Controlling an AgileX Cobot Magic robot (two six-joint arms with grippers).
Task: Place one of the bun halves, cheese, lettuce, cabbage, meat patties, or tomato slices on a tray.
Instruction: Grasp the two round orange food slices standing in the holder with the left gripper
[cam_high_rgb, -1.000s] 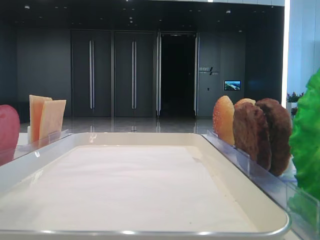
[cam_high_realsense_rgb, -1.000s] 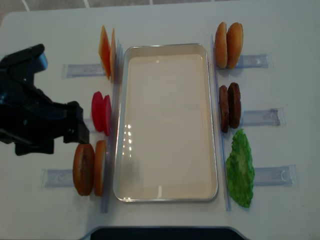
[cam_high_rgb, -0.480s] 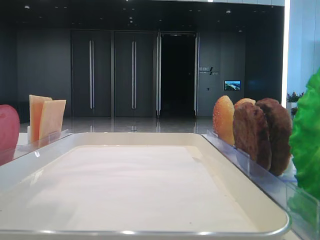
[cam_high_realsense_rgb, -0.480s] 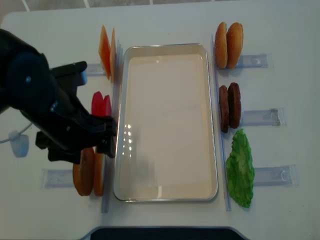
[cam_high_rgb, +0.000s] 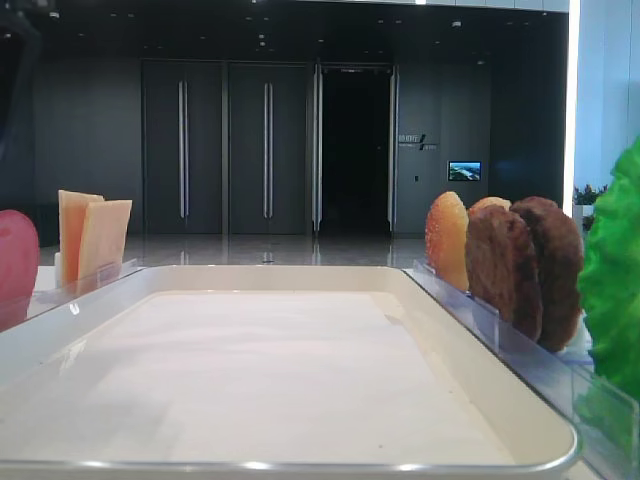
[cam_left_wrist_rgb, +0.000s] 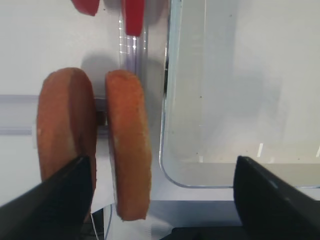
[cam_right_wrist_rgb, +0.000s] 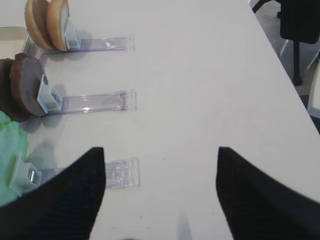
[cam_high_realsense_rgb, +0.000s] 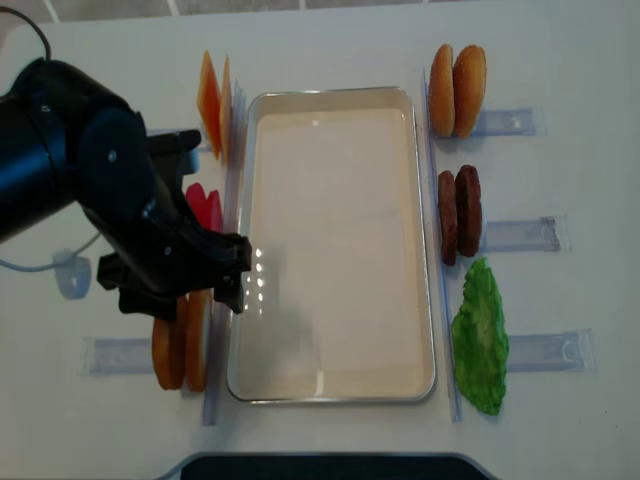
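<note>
Two bun halves (cam_high_realsense_rgb: 168, 350) (cam_high_realsense_rgb: 197, 340) stand on edge left of the cream tray (cam_high_realsense_rgb: 335, 250), near its front corner. My left gripper (cam_high_realsense_rgb: 180, 285) hovers above them, open and holding nothing. In the left wrist view the gripper (cam_left_wrist_rgb: 162, 165) spans the inner bun half (cam_left_wrist_rgb: 129, 145) and the tray's corner (cam_left_wrist_rgb: 172, 175); its left finger overlaps the outer bun half (cam_left_wrist_rgb: 65, 125). Tomato slices (cam_high_realsense_rgb: 205, 205) and cheese (cam_high_realsense_rgb: 213, 103) stand farther back on the left. My right gripper (cam_right_wrist_rgb: 161, 150) is open over bare table, out of the overhead view.
Right of the tray stand two more bun pieces (cam_high_realsense_rgb: 458, 77), meat patties (cam_high_realsense_rgb: 459, 212) and lettuce (cam_high_realsense_rgb: 480, 340), each against a clear plastic holder (cam_high_realsense_rgb: 520, 235). The table's front edge (cam_high_realsense_rgb: 320, 465) lies just below the tray.
My left arm has swung in from the table's left side to above the bun halves beside the tray, jaws still wide. The food and tray have not moved.
</note>
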